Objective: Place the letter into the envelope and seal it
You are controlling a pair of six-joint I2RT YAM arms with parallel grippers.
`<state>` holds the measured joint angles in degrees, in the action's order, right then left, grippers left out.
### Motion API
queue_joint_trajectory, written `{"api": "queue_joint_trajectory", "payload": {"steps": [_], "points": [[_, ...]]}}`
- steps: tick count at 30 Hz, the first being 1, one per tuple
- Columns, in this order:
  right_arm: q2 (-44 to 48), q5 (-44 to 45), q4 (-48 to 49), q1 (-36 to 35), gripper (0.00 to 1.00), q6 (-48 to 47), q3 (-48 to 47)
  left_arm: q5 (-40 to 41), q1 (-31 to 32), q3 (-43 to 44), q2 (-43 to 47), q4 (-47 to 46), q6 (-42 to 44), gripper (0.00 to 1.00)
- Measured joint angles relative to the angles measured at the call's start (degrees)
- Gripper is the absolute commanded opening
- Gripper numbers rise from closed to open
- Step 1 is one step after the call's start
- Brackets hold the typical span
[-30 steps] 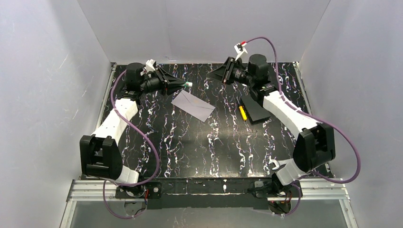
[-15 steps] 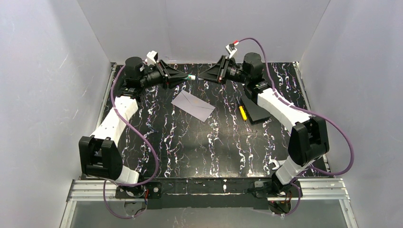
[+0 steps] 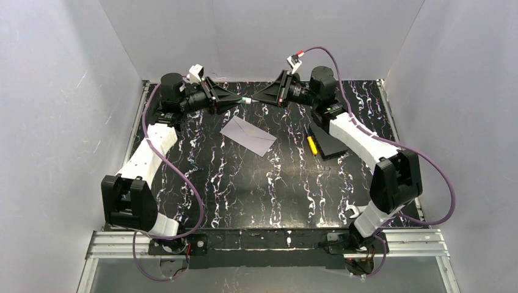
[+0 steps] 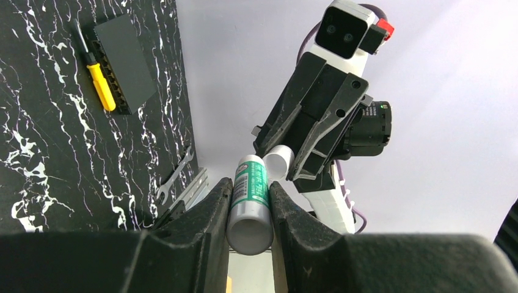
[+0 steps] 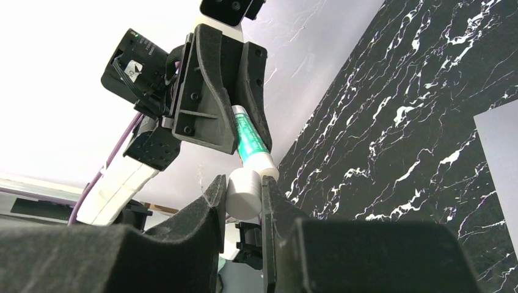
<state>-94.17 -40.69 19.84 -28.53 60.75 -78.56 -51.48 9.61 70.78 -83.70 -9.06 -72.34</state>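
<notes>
The envelope (image 3: 248, 135) lies flat and closed on the black marbled table, below both grippers; its corner shows in the right wrist view (image 5: 498, 159). The letter is not in view. My left gripper (image 3: 239, 101) (image 4: 250, 186) is shut on a green-and-white glue stick (image 4: 251, 201) (image 5: 249, 140), held in the air at the back of the table. My right gripper (image 3: 256, 97) (image 5: 243, 186) faces it tip to tip and is shut on the stick's white cap (image 5: 244, 192) (image 4: 280, 162).
A black box (image 3: 330, 140) (image 4: 125, 61) with a yellow screwdriver (image 3: 312, 145) (image 4: 99, 85) beside it lies right of the envelope. A wrench (image 3: 354, 212) (image 4: 174, 180) lies at the near right edge. White walls stand close behind and at both sides.
My right gripper has moved left to meet the glue stick's tip and now grips the cap. My left gripper has shifted slightly up with the stick. The envelope has not moved.
</notes>
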Motion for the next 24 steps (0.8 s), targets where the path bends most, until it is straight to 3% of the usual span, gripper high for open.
{"api": "queue_joint_trajectory", "payload": {"steps": [24], "points": [[-1.7, 0.0, -2.0, -0.5, 0.14, -2.8, -1.2, -1.0, -0.1, 0.2, 0.0, -2.5, -0.1, 0.0]]}}
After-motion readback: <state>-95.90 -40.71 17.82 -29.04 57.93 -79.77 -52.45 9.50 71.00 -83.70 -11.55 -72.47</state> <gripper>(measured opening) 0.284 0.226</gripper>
